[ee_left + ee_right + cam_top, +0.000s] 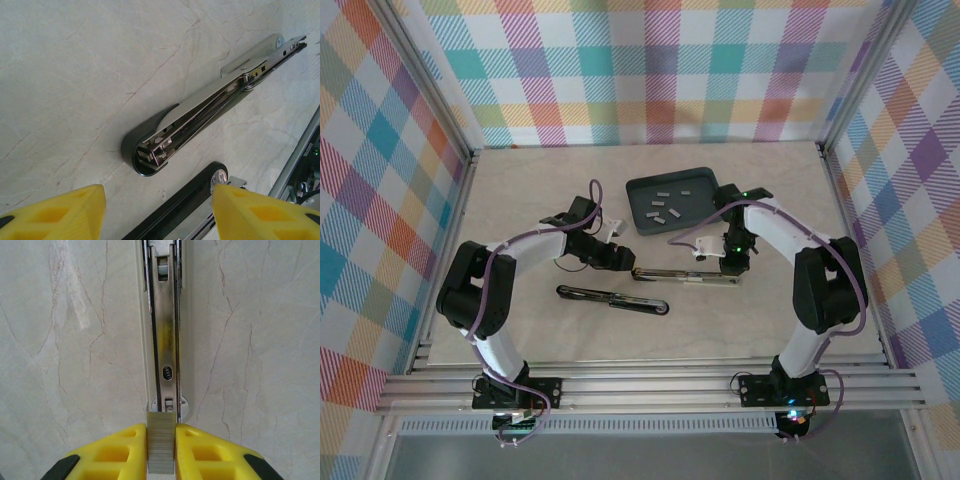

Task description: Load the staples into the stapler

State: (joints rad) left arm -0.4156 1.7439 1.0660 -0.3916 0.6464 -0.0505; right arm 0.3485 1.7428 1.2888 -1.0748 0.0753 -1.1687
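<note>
Staples point(160, 450): one strip pinched between the right gripper's point(160, 429) jaws, with the open stapler's point(165, 340) metal channel directly ahead of it.
Left gripper point(157, 195): jaws apart, empty, stapler's rounded end just ahead.

The top camera sits high above and behind the arm bases, looking down and forward over the whole table point(520, 190). The left wrist camera looks close and slantwise past the left fingers point(55, 212), along the open stapler point(200, 115), with a black stapler point(185, 200) nearer. The right wrist camera looks straight down, very near, past the right fingers point(115, 450) and a strip of staples point(160, 442). All three views share the open stapler.
</note>
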